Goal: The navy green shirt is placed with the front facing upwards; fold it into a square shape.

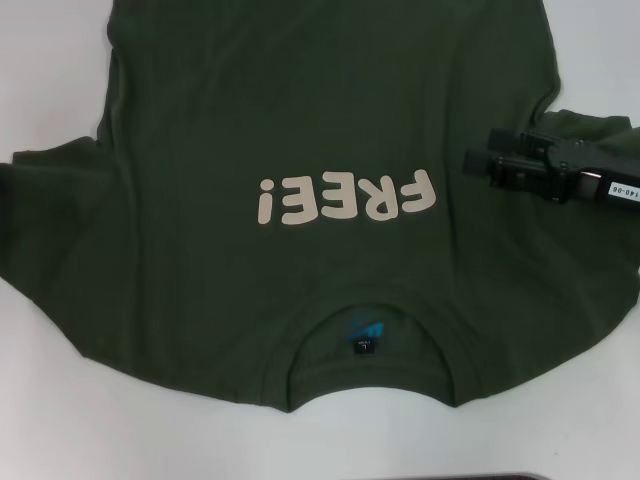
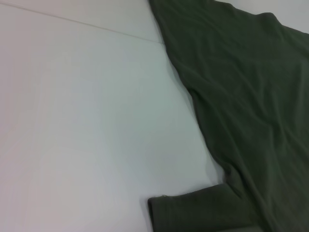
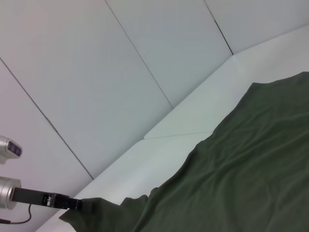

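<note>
The navy green shirt (image 1: 300, 130) lies spread flat on the white table, front up, its pale letters (image 1: 345, 197) in the middle and the neck label (image 1: 362, 338) toward me. My right gripper (image 1: 478, 152) reaches in from the right, just above the cloth near the right sleeve (image 1: 590, 135), open with nothing between its fingers. The left gripper is outside the head view. In the right wrist view it appears far off as a black bar (image 3: 48, 199) ending at the tip of the left sleeve (image 3: 96, 210). The left wrist view shows the shirt's side (image 2: 241, 96) and a sleeve hem (image 2: 193, 212).
The white table (image 1: 60, 80) shows bare on both sides of the shirt and along the near edge (image 1: 150, 440). White wall panels (image 3: 120, 72) stand behind the table. The shirt's hem runs out of the head view at the far side.
</note>
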### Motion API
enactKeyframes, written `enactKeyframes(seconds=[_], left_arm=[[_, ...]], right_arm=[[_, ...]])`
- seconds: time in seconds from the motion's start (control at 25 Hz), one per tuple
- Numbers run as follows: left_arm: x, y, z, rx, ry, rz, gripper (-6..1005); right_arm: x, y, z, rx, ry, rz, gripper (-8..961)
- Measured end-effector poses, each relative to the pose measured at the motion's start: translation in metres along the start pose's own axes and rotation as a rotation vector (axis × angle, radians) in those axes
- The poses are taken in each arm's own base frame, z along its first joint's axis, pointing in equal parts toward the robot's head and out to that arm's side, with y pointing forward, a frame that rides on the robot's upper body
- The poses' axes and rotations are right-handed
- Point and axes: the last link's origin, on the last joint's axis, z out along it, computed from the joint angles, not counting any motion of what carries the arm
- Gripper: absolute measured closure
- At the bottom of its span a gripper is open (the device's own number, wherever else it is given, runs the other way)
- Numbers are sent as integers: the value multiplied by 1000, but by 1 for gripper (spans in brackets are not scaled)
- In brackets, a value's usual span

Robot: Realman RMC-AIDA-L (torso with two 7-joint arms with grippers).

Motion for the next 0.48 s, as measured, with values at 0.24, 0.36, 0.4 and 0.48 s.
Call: enactKeyframes(seconds=[0.24,0.36,0.4,0.48], left_arm=[[1,1,1,-2,-1,2,785],[1,1,1,-2,-2,3,725],[1,1,1,-2,-2,3,725],[1,1,1,-1,-1,3,726]], right_arm=[[0,0,0,0,0,0,38],[0,0,0,2,0,0,38],[0,0,0,2,0,0,38],[0,0,0,3,0,0,38]])
